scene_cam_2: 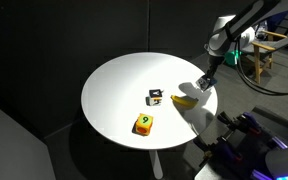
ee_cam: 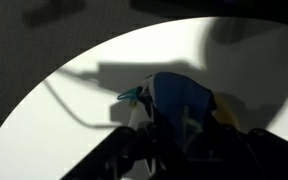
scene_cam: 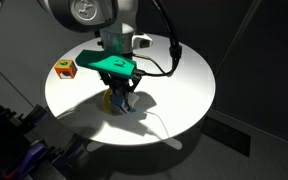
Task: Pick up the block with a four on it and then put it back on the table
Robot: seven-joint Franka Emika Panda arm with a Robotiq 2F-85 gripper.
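The block with a four on it [ee_cam: 179,105] is a blue cube that fills the wrist view between my dark fingers. My gripper [ee_cam: 184,140] is shut on it. In an exterior view the gripper [scene_cam: 121,98] points down near the front of the round white table [scene_cam: 184,95], with a bit of blue block [scene_cam: 125,109] below the fingers, well above the surface. In an exterior view the gripper [scene_cam_2: 210,78] is near the table's [scene_cam_2: 114,85] right edge with the block at its fingertips.
An orange-red cube [scene_cam: 64,68] sits at the table's edge, also shown in an exterior view [scene_cam_2: 143,124]. A black-and-white cube [scene_cam_2: 156,96] lies mid-table. A yellow object [scene_cam_2: 184,100] lies below the gripper and shows in the wrist view [ee_cam: 226,115]. A cable [scene_cam: 169,60] hangs off the wrist.
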